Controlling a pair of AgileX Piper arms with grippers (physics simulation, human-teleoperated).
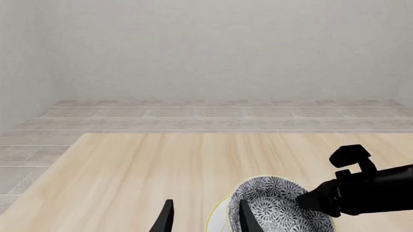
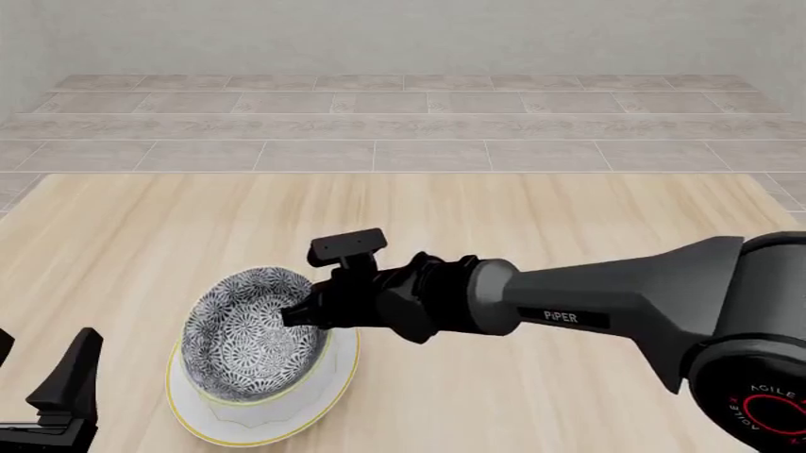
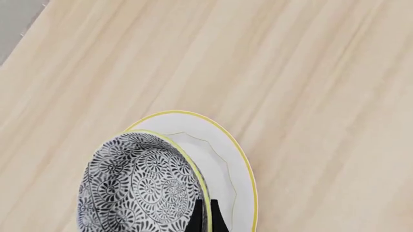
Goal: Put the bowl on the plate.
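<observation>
The bowl (image 2: 245,330), dark grey and white floral with a yellow-green rim, is tilted over the white plate (image 2: 293,408), its opening turned toward the left. Whether its base touches the plate I cannot tell. My right gripper (image 2: 302,316) is shut on the bowl's right rim; in the right wrist view its fingers (image 3: 205,217) pinch the rim of the bowl (image 3: 135,188) above the plate (image 3: 223,164). My left gripper (image 2: 38,370) stands open and empty at the table's front left, apart from the plate. The left wrist view shows the bowl (image 1: 277,203) just beyond its fingertips (image 1: 245,217).
The right arm (image 2: 605,307) stretches in from the right across the front half of the wooden table (image 2: 567,217). A tiled floor (image 2: 403,123) and a pale wall lie past the table's far edge.
</observation>
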